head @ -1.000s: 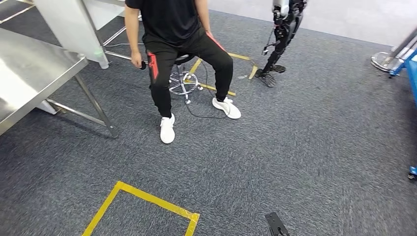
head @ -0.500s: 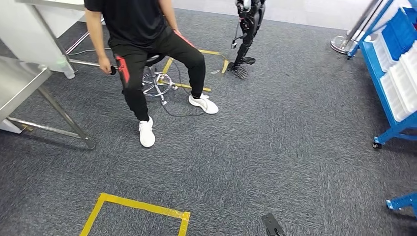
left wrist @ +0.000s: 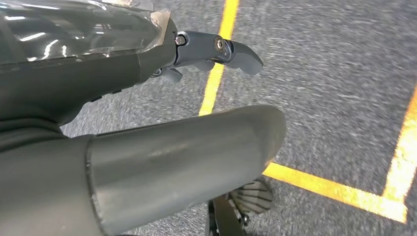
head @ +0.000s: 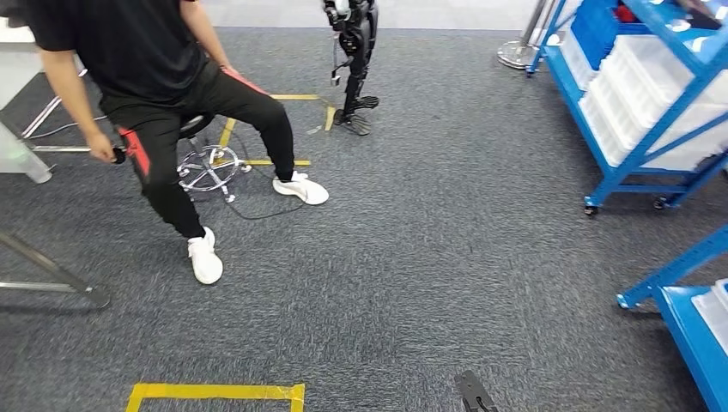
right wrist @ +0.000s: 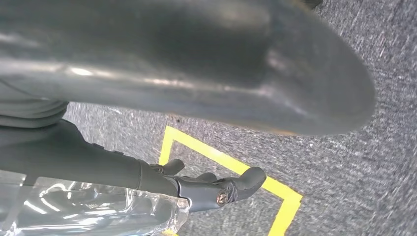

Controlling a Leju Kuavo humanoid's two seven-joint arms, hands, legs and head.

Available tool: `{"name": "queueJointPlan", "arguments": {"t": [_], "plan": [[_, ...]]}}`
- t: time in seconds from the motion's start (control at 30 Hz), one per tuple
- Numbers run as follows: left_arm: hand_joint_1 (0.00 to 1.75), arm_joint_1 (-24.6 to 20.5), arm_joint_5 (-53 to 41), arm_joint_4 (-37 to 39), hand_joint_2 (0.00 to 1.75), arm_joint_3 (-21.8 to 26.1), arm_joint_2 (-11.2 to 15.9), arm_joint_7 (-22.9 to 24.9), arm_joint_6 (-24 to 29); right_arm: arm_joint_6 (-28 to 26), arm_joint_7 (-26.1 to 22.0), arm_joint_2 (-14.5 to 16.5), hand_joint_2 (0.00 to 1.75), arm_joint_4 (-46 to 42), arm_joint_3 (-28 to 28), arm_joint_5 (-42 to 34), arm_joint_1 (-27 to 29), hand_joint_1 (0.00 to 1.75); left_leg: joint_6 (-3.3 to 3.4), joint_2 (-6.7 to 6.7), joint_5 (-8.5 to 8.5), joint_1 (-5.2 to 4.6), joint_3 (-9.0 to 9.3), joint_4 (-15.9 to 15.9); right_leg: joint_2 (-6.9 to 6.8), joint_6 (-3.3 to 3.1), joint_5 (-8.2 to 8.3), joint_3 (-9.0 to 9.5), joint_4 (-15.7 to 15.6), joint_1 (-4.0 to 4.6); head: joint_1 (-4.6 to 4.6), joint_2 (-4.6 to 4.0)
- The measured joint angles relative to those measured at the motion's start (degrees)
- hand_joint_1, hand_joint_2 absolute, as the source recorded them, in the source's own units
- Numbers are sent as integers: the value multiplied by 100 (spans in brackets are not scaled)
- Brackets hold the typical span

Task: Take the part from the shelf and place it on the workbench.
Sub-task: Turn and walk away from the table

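Both hands hang empty over the carpet, left hand (left wrist: 162, 59) and right hand (right wrist: 147, 182) with fingers loosely apart, the blue shelf (head: 640, 129) well off on the right hand's side, nearer it

A blue shelf (head: 640, 146) on castors stands on the grey carpet at right. White bins (head: 652, 94) fill its tilted tiers. The part itself cannot be made out.

Open grey carpet (head: 446, 257) runs ahead through the middle. On the left a seated person (head: 163, 103) on a stool (head: 206, 163) blocks the way, with a metal table leg (head: 51, 275) beyond. Blue shelves (head: 635, 94) with white bins stand on the right. Another robot's legs (head: 354, 60) stand far ahead.
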Motion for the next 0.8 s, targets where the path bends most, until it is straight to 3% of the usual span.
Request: {"name": "queueJointPlan", "arguments": {"t": [0.07, 0.13, 0.2, 0.27, 0.33, 0.37, 0.4, 0.43, 0.5, 0.57, 0.63, 0.7, 0.77, 0.8], "plan": [[0, -6, 27, 1, 0, 21, -11, 68, 26, -7, 3, 7, 0, 0, 13, 52, -4, 0, 22, -104, 48, -23, 80, -241, 117, 63, 5, -34, 5, 13, 9, 1], [0, -24, 63, 1, 0, 51, -40, 126, 80, -9, 13, 8, 0, 0, 44, 115, 14, 0, 92, 32, 75, -47, 112, -280, 156, 141, 13, -93, 7, -8, 10, 1], [0, -32, 91, -1, 0, 89, -64, 156, 130, -4, 25, 14, 0, 0, 90, 166, 21, 0, 178, 174, 122, -47, 162, -337, -105, 162, -114, -245, 255, -5, 23, 0], [0, -20, 98, -1, 0, 118, -77, 167, 156, 4, 31, 20, 0, 0, 128, 185, -5, 0, 218, 330, 133, -59, 183, -357, -418, 135, -426, -578, 925, -6, 39, 0], [0, -13, 103, -1, 0, 147, -91, 172, 169, 7, 31, 22, 0, 0, 144, 187, -18, 0, 220, 495, 114, -67, 188, -355, -496, 164, -653, -913, 1592, -31, 42, 0], [0, -14, 104, -1, 0, 160, -100, 173, 175, 8, 33, 20, 0, 0, 147, 195, -13, 0, 211, 568, 98, -64, 198, -355, -512, 211, -645, -948, 1664, -48, 42, 0], [0, -16, 107, -1, 0, 170, -109, 174, 182, 13, 37, 18, 0, 0, 150, 207, -7, 0, 193, 638, 78, -56, 217, -354, -541, 275, -549, -855, 1489, -68, 42, 0], [0, -18, 111, -1, 0, 178, -119, 174, 190, 17, 40, 15, 0, 0, 156, 221, -5, 0, 167, 701, 52, -49, 246, -353, -615, 340, -395, -656, 1111, -88, 42, 0], [0, -19, 122, -2, 0, 197, -128, 175, 203, 25, 43, 23, 0, 0, 173, 247, -19, 0, 90, 815, -15, -69, 302, -349, -909, 393, -120, -247, 345, -94, 51, 0], [0, -23, 124, -3, 0, 208, -131, 173, 200, 28, 41, 33, 0, 0, 185, 256, -37, 0, 23, 918, -68, -109, 353, -362, -1043, 324, -30, -101, 80, -61, 49, 0], [0, -32, 101, -4, 0, 213, -142, 166, 181, 32, 38, 26, 0, 0, 187, 251, -33, 0, -29, 1002, -103, -100, 405, -393, -901, 229, -22, -105, 71, -62, 35, 1], [0, -40, 81, -5, 0, 217, -150, 155, 167, 33, 37, 13, 0, 0, 187, 243, -24, 0, -66, 803, -256, -58, 363, -230, -765, 126, -15, -102, 54, -104, 21, 1], [0, -30, 80, -5, 0, 218, -158, 150, 163, 34, 32, 6, 0, 0, 187, 240, -37, 0, -66, 465, -622, -39, 60, 421, -622, 26, -16, -96, 48, -110, 3, 0], [0, -20, 80, -4, 0, 218, -161, 150, 163, 34, 30, 5, 0, 0, 187, 238, -45, 0, -59, 377, -803, -39, -163, 846, -543, -8, -19, -95, 49, -92, -1, 0]]}}
